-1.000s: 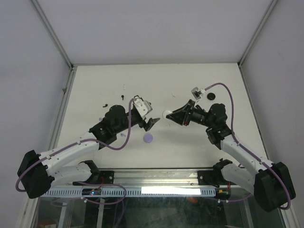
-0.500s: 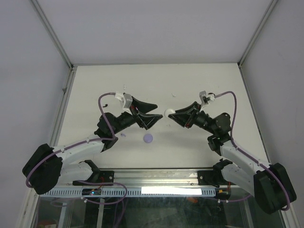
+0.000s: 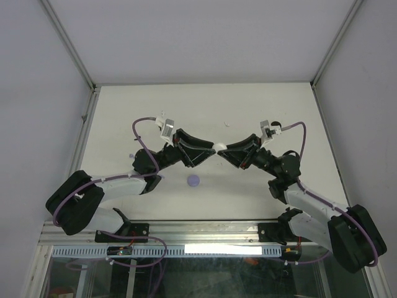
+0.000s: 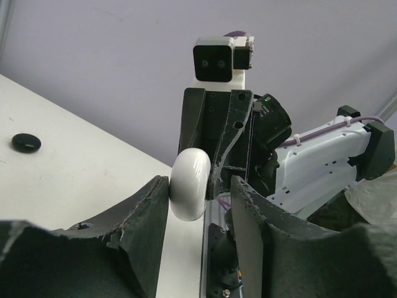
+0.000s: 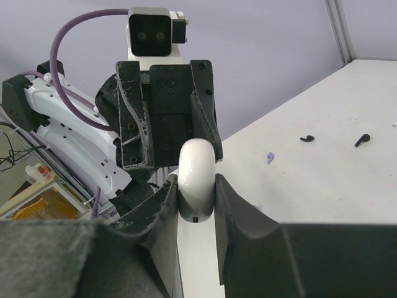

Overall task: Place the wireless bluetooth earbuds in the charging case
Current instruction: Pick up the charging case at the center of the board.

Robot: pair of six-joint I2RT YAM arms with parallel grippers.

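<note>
Left gripper (image 3: 208, 153): jaws apart, straddling the glossy white round charging case (image 4: 191, 185), one finger touching it, I think. Right gripper (image 3: 224, 151): clamped on that case, mid-air. Small black earbuds (image 5: 306, 138) and a lavender one (image 5: 270, 158) lie loose on the white table (image 5: 347, 186). I count none inserted.

From above, the white case (image 3: 218, 147) is a speck between meeting fingertips, mostly covered; in the right wrist view its lower part sinks between the right gripper's (image 5: 196, 186) fingers (image 5: 242, 217), whose bases the bottom edge cuts off; beyond them, two dark earbuds (image 5: 307, 138) and a lavender piece (image 5: 270, 158) are too small to make out; in the left wrist view, a finger hides the case's far side.
</note>
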